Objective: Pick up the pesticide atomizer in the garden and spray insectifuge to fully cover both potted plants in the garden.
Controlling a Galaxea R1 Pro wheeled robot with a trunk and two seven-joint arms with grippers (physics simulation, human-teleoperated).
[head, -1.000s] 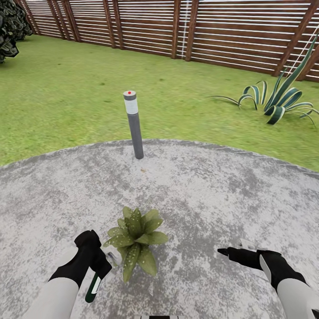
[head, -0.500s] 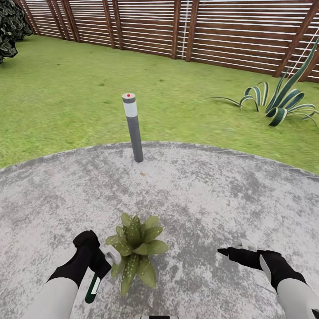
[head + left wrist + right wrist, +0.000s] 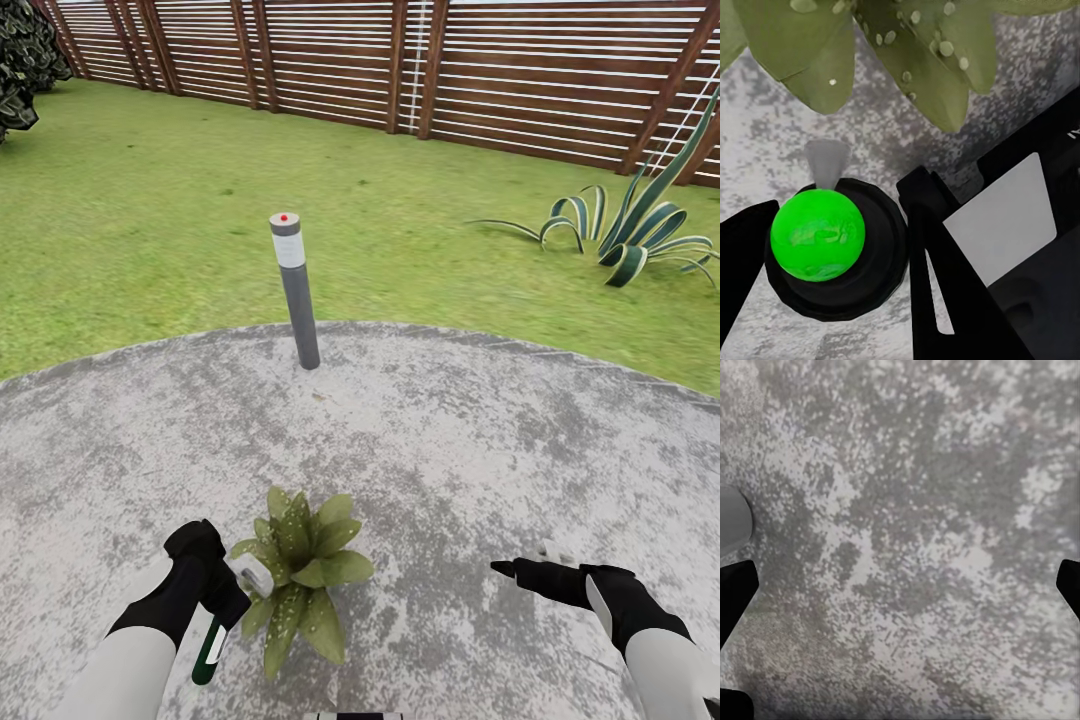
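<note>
Left gripper (image 3: 222,590) clamped on pesticide atomizer (image 3: 211,645), nozzle now closer against droplet-speckled potted plant (image 3: 298,565); coverage progressing. Right gripper (image 3: 520,568) spread empty.

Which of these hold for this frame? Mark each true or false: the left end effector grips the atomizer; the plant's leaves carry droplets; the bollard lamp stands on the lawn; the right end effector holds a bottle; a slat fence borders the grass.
1. The left end effector grips the pesticide atomizer. True.
2. The potted plant has pale droplets on its leaves. True.
3. The bollard lamp stands on the lawn. False: its base sits on the paved patio, near the edge.
4. The right end effector holds a bottle. False: it is open and empty.
5. A wooden slat fence borders the grass. True.
</note>
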